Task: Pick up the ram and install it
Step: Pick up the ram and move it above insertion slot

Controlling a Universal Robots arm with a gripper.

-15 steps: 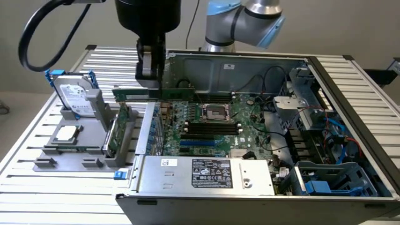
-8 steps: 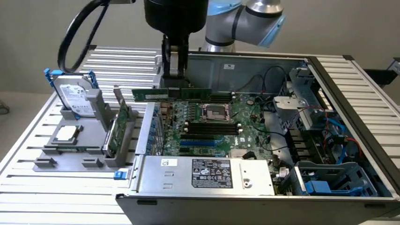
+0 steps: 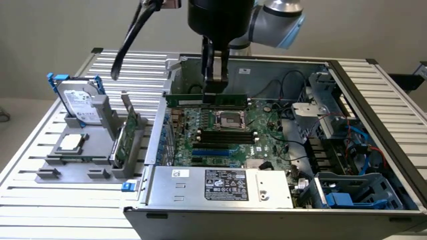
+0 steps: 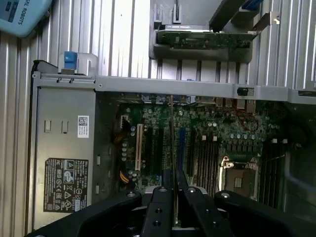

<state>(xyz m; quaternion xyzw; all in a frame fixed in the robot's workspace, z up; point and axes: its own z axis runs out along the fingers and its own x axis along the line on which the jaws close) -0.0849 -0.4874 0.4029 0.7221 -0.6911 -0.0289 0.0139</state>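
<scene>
The ram [image 3: 190,100] is clamped in the gripper [image 3: 215,93] over the motherboard's [image 3: 267,145] far edge; alignment with the slots [image 3: 227,134] is judged necessary.

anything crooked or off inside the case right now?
Nothing stands out. The claw is shut on the ram, holding it level above the motherboard, roughly parallel to the black slots and not yet seated. No damage that I can see.

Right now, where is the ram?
In the exterior view, the ram is held by the gripper over the motherboard, just beyond the CPU socket, near the far wall of the case.
</scene>
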